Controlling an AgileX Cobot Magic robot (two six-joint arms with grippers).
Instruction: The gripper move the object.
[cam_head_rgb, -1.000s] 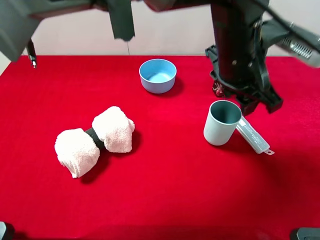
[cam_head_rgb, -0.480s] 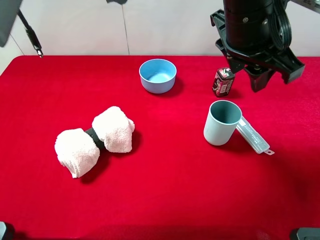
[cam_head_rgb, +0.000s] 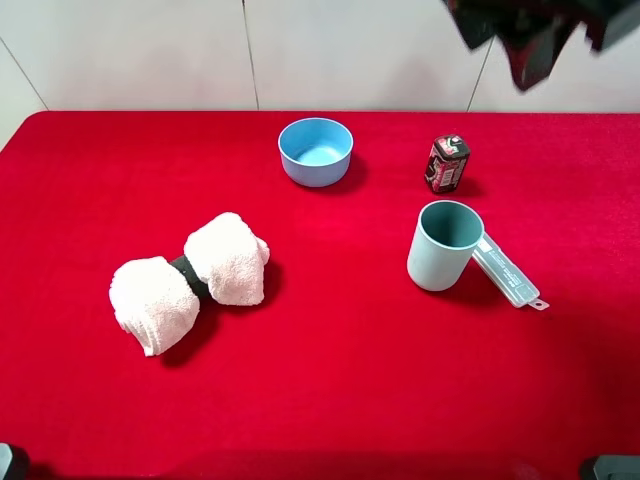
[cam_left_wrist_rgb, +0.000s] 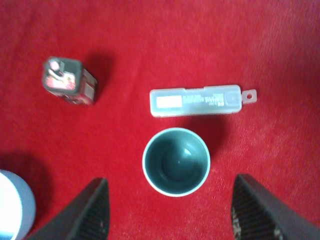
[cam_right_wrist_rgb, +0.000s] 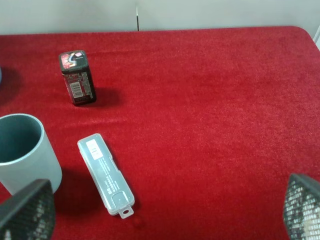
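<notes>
Two pale lobes of a towel bundle (cam_head_rgb: 190, 280), cinched by a dark band, lie nearest on the red cloth (cam_head_rgb: 330, 400), well apart from the work. Farther in and to the right stands the object, a teal-green cup (cam_head_rgb: 445, 245), upright and mouth up, with nothing holding it. A clear plastic case (cam_head_rgb: 508, 270) lies flat just beside its base on the right; the right wrist view suggests a thin gap between them. The left gripper (cam_left_wrist_rgb: 177, 212) hangs high over the cup with its fingers spread wide and nothing between them, and the right gripper (cam_right_wrist_rgb: 165, 212) is likewise spread wide and empty, off to the cup's right. The step in hand looks like an upward withdrawal. To grasp the cup well, the claw should come straight down and centred, with one finger on each side of the cup wall. The finger on the case side must clear the case so it is not dragged along. It should close low enough that the tapered wall does not slip, then lift before travelling. Beyond the cup stands a small dark red battery (cam_head_rgb: 446, 164), near enough to clip on a careless swing, and farthest back sits the light-blue bowl (cam_head_rgb: 316, 150).
</notes>
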